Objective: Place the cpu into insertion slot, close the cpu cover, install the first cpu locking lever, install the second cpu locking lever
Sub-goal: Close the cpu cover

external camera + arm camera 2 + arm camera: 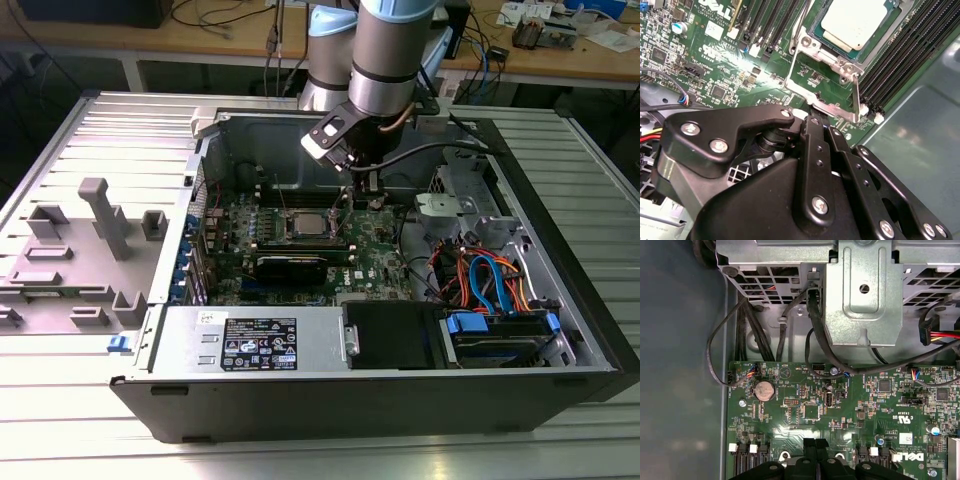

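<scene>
Down inside the open computer case (330, 405), my tool (365, 198) hangs over the motherboard (810, 412). In the exterior view the cpu (305, 224) sits at roughly 8 o'clock from it. The second wrist view tells the real story: the cpu (855, 22) is seated in the insertion slot (807, 47), but the cpu cover (847, 60) is still open, leaving the silver top uncovered. The cover stands upright at the socket's side, just beside my tool (821, 122), so my read is I'm on the cover part of the job. The tool looks pinched together in both wrist views, with nothing I can see caught in it. To do this bit well, I reckon you bear on the raised cover's edge, never on the chip. Sweep it down in one slow arc toward the socket. Watch the memory slots (900, 55), they're right next to the socket. If the cover fights back, don't force it.
</scene>
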